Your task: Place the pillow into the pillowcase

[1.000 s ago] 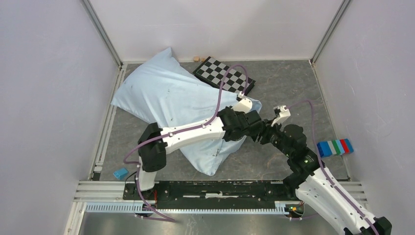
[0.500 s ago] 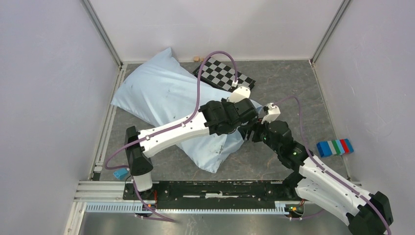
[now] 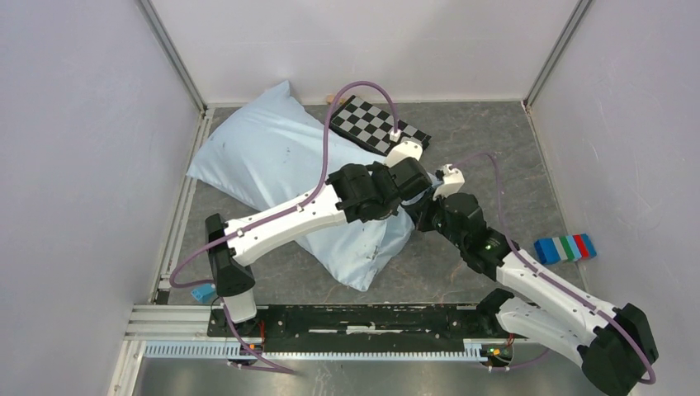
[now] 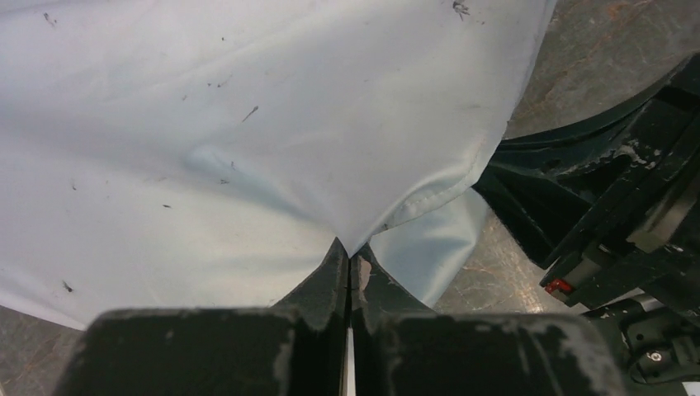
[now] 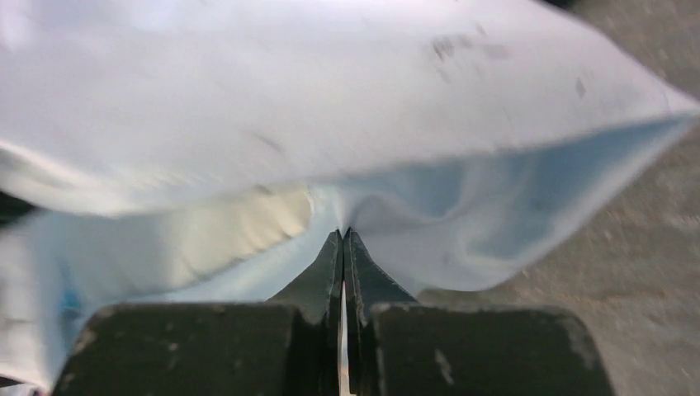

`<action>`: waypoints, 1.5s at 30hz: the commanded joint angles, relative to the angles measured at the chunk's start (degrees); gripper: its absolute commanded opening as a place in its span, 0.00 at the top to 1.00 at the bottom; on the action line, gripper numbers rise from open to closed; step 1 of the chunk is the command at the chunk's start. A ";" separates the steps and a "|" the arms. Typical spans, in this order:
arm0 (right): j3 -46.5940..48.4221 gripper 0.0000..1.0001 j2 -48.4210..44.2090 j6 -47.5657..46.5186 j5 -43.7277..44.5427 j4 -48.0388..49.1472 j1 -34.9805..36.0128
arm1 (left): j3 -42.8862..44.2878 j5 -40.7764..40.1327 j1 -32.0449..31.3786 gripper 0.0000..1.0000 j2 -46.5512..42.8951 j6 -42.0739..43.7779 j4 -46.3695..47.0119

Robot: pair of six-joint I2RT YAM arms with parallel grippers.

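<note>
Gripping the hem of the pillowcase, the left gripper has its jaws pressed flat together, with pale blue fabric pinched at their tips and spreading ahead of them and to their left. The right gripper is likewise clamped on a fold of the same pillowcase at its open end. The upper layer of the mouth stretches across above its jaws, and just left of the jaw tips a cream patch of the pillow shows inside the opening. Seen from overhead, the case lies plump on the grey surface, extending away from both sets of jaws, which sit close together at one corner. A checkerboard panel lies just beyond the left jaws, beside the case.
</note>
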 commanded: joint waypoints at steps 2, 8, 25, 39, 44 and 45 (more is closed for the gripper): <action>6.00 1.00 -2.46 2.25 -7.30 14.76 0.26 | 4.98 9.34 -0.25 0.98 -3.17 2.39 3.64; 5.43 1.00 0.74 6.37 -10.02 25.58 0.13 | 9.71 15.25 -0.24 0.98 -5.08 -0.40 5.30; -6.93 0.34 0.55 4.91 -1.67 24.78 -1.06 | -0.79 29.14 3.19 0.97 -7.08 -6.99 17.01; -3.07 0.11 -20.75 -2.12 14.64 -9.14 -1.05 | -7.06 39.72 4.69 0.92 0.84 -7.36 26.24; 5.66 0.07 -19.17 -6.68 17.80 -18.98 -1.13 | -7.64 41.68 4.77 0.84 4.12 -7.23 27.02; 6.97 0.06 -18.64 -7.53 19.01 -20.55 -1.15 | -7.63 41.85 4.75 0.81 4.74 -7.30 27.24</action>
